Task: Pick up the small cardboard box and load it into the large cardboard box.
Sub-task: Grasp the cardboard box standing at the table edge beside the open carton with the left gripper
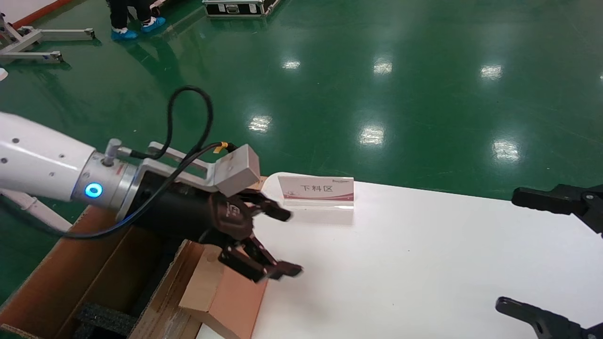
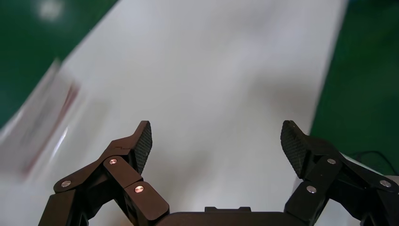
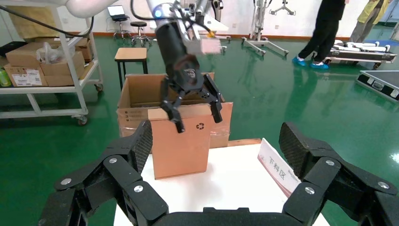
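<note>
The small cardboard box (image 1: pixel 221 301) stands upright on the white table (image 1: pixel 424 263) at its left edge; its recycling symbol faces the right wrist view (image 3: pixel 181 146). The large cardboard box (image 1: pixel 70 273) stands open on a wooden surface just left of the table, with black foam inside; it also shows behind the small box in the right wrist view (image 3: pixel 136 101). My left gripper (image 1: pixel 289 242) is open and empty, its fingers spread over the bare table just right of the small box. The left wrist view shows the gripper (image 2: pixel 216 141) over bare table and the sign at the left. My right gripper (image 1: pixel 509 249) is open and empty at the table's right side (image 3: pixel 217 139).
A white and red sign (image 1: pixel 315 190) stands at the table's far edge, near the left gripper; it also shows in the right wrist view (image 3: pixel 277 169). Beyond the table is green floor with a person (image 1: pixel 136 26), a shelf cart (image 3: pixel 47 61) and a stool (image 3: pixel 131 54).
</note>
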Tool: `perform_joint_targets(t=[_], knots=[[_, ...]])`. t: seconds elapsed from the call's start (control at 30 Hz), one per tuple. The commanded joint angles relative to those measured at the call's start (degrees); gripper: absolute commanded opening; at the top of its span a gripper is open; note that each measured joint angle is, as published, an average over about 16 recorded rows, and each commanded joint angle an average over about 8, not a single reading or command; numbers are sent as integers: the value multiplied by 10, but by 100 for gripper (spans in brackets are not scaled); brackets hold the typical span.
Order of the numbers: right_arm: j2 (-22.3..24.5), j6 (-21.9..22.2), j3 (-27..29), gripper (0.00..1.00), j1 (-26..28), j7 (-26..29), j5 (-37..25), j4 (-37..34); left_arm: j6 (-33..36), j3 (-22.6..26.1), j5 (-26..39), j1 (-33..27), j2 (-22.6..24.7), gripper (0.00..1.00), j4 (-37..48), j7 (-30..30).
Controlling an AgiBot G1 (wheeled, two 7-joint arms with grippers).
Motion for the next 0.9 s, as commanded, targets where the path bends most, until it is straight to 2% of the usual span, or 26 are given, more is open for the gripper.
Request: perform_joint_targets(t=[0.03, 0.23, 0.5, 0.73, 0.9], knots=[[0, 0, 0, 100, 0, 0, 0, 0, 5, 22, 41, -25, 2, 100, 0, -48], [0, 0, 0, 100, 0, 0, 0, 0, 8, 67, 102, -86, 9, 100, -5, -114], [0, 0, -1, 100, 0, 0, 0, 0, 15, 143, 131, -153, 22, 100, -8, -171], [0, 0, -1, 100, 0, 0, 1, 0, 18, 229, 134, -215, 29, 100, -8, -215], [0, 1, -1, 100, 0, -1, 1, 0, 18, 287, 104, -247, 32, 100, -8, -245]])
